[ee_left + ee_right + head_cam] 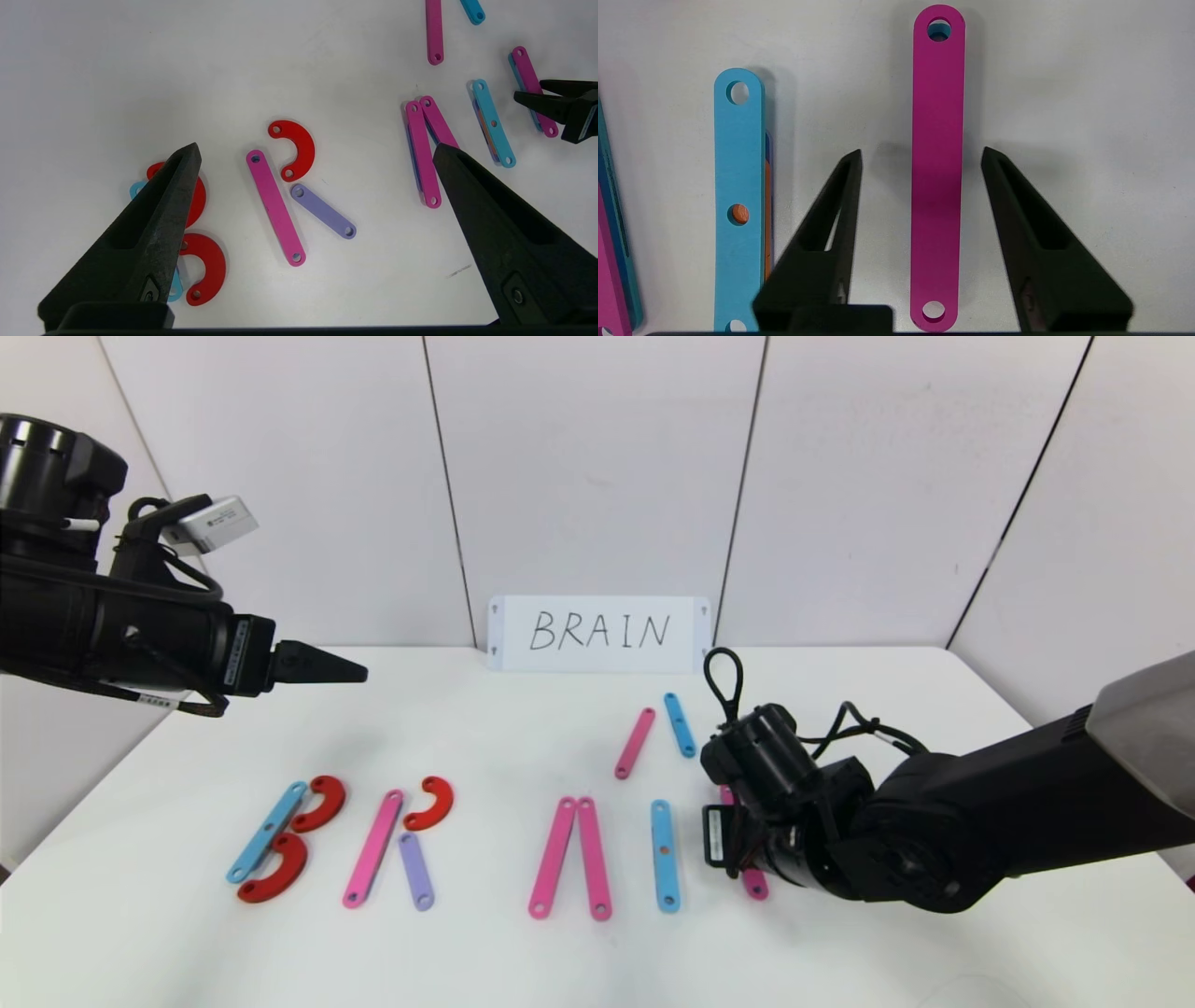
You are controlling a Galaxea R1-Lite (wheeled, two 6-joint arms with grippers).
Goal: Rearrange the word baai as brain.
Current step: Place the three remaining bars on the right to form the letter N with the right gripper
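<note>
On the white table (523, 952), the right gripper (920, 156) sits at about 4 o'clock, its black fingers (840, 196) spread on either side of a flat magenta plastic strip with end holes (936, 168), not touching it. Just beside, at the strip's 9 o'clock, lies a flat light-blue plastic strip (664, 855). The left gripper (322, 664) hangs at 10 o'clock above the table with its jaws spread wide and nothing between them. A white handwritten BRAIN card (598, 633) stands at 12 o'clock.
</note>
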